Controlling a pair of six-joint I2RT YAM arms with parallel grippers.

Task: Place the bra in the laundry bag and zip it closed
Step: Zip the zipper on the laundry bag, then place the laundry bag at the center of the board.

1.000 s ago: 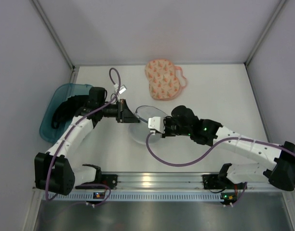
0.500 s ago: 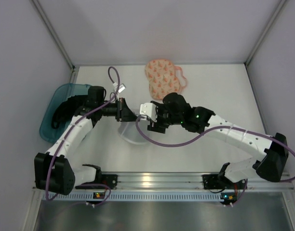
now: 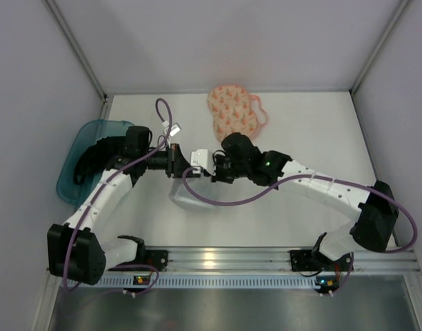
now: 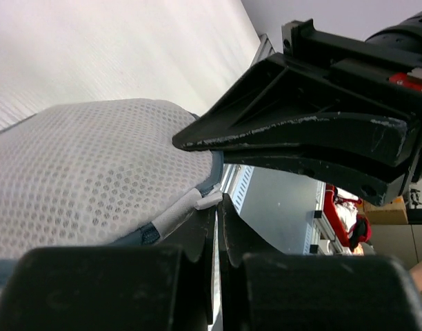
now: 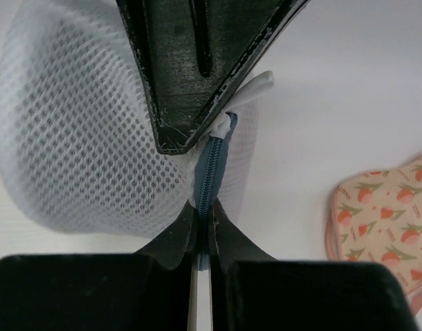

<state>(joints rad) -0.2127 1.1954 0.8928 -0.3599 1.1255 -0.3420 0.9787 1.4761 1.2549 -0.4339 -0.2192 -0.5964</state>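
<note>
Right gripper [image 5: 203,207] is pinched shut on the blue zip [image 5: 209,172] of a white mesh laundry bag [image 5: 73,138], with the zip tape running straight into its closed fingertips. Left gripper [image 4: 216,207] meets it almost tip to tip, also clamped, holding the white tab [image 4: 197,201] at the end of the zip line. Whether the zip is being opened or closed cannot be told.

The bag's domed mesh shows nothing dark or coloured inside. The bra [image 3: 232,114], a peach-printed piece with two cups and pink edging, lies outside the bag at the far side of the table [image 3: 314,131]. By that reading, loading the bra and zipping the bag closed are both left to do.

From above, the right arm reaches far across the table from its base, elbow bent and wrist turned left. The left arm extends forward and hooks inward past a teal bin [image 3: 69,165]. A dark shape in the bin is too hidden to name.
</note>
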